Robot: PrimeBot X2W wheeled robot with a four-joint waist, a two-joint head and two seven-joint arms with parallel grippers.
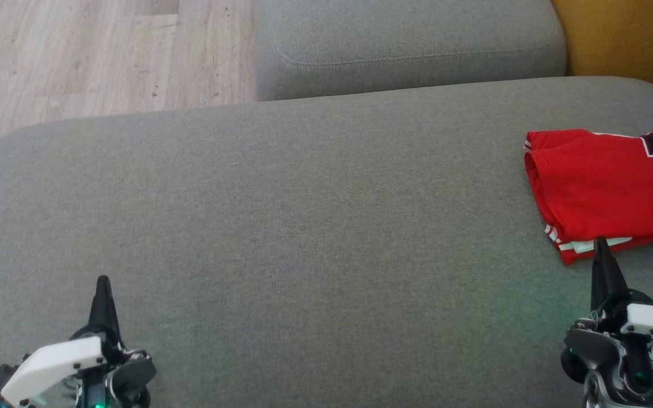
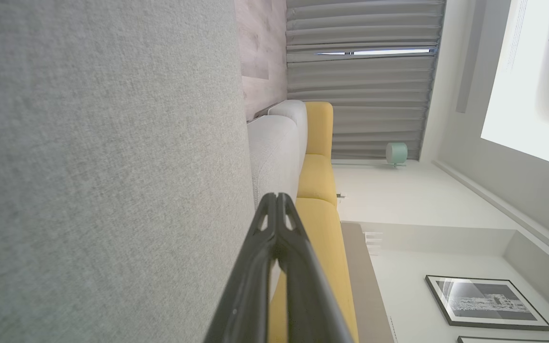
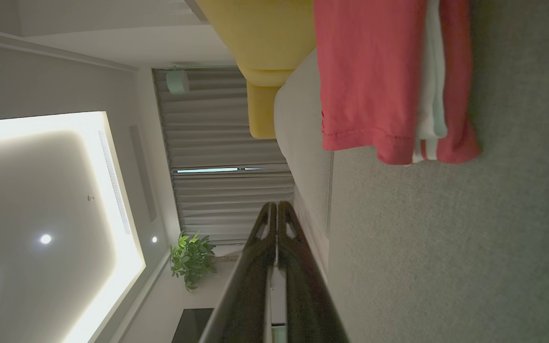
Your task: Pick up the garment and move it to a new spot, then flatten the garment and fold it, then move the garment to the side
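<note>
The garment (image 1: pixel 598 187) is a red jersey with dark numerals and white trim. It lies folded at the right edge of the grey couch cushion (image 1: pixel 281 226), partly cut off by the head view's border. In the right wrist view the garment (image 3: pixel 374 76) shows its folded layers on the grey fabric. My right gripper (image 1: pixel 601 245) is shut and empty, its tip just in front of the jersey's near edge; whether it touches the cloth I cannot tell. My left gripper (image 1: pixel 102 283) is shut and empty over the cushion's near left part. Both pairs of fingertips meet in the wrist views (image 2: pixel 276 196) (image 3: pixel 277 205).
A second grey cushion (image 1: pixel 406 45) stands behind the big one. Wooden floor (image 1: pixel 94 51) lies at the far left, and a yellow couch part (image 1: pixel 627 39) at the far right. Curtains, a plant and framed pictures appear in the wrist views.
</note>
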